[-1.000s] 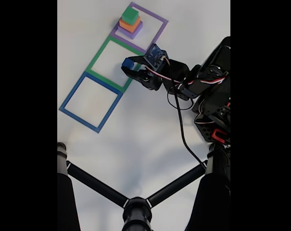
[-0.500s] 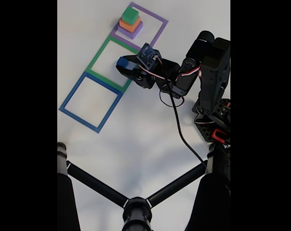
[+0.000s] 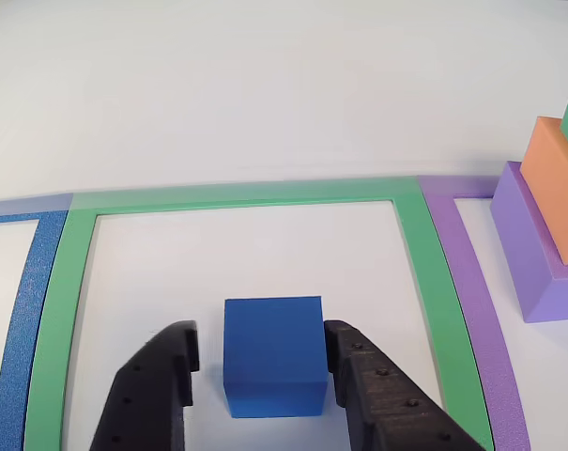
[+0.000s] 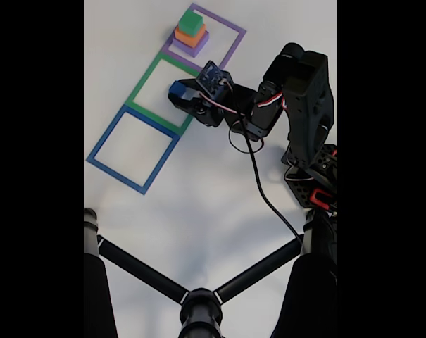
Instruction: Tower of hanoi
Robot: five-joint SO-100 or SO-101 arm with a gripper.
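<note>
Sitting between our claw's (image 3: 260, 362) two black fingers (image 3: 166, 371), the blue cube (image 3: 274, 355) rests inside the green frame (image 3: 246, 194) | claw spread, gap on left side of cube, gripping nothing | purple block (image 3: 532, 254), orange block (image 3: 558, 183) and green block (image 4: 191, 22) stacked right, in purple frame (image 3: 471, 282) | blue frame (image 3: 25, 310) left.

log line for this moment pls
gripper: open, fingers either side of blue cube | cube: inside green frame | stack purple-orange-green: in purple frame
</note>
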